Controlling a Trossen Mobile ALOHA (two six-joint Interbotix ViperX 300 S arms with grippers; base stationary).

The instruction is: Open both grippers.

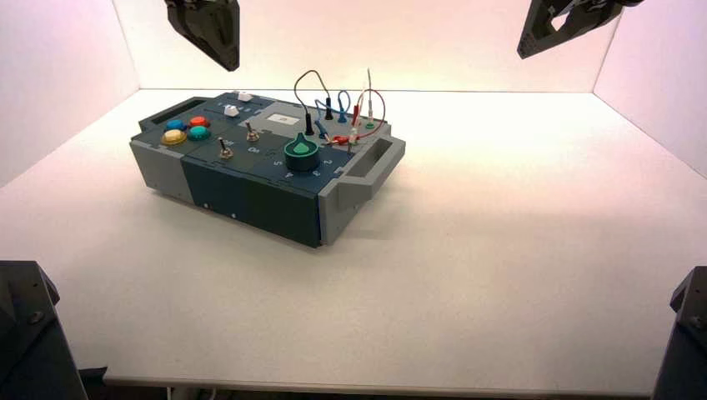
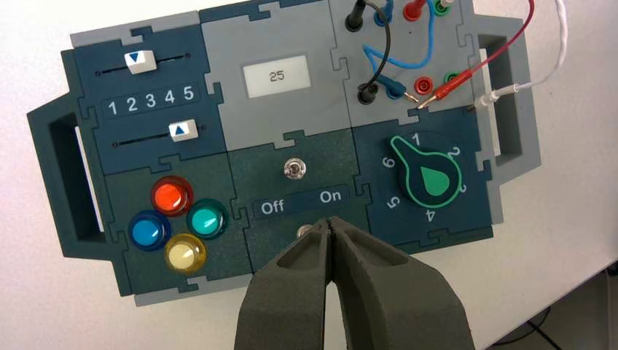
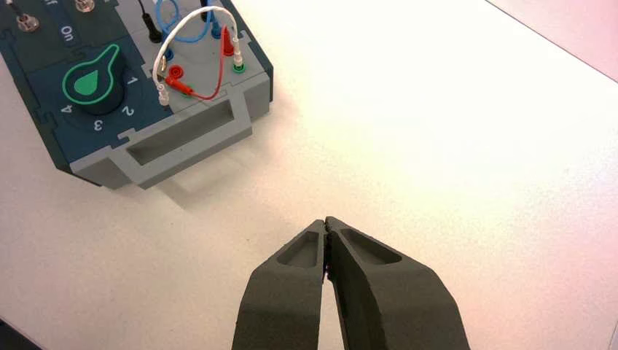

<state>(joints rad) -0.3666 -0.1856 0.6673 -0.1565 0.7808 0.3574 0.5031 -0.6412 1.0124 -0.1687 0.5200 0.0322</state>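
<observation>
My left gripper (image 1: 231, 60) hangs high above the back left of the box (image 1: 250, 196). In the left wrist view the left gripper (image 2: 331, 221) is shut and empty, its tips touching, over the lower toggle switch (image 2: 304, 232). My right gripper (image 1: 523, 52) hangs high at the back right, over the table to the right of the box. In the right wrist view the right gripper (image 3: 325, 221) is shut and empty above bare table (image 3: 437, 146).
The box holds two white sliders (image 2: 141, 61), a display reading 25 (image 2: 276, 76), a toggle switch (image 2: 294, 169) above Off/On lettering, several coloured buttons (image 2: 172, 196), a green knob (image 2: 431, 179) pointing near 1, and plugged wires (image 2: 466, 73). Black blocks (image 1: 25, 333) stand at the front corners.
</observation>
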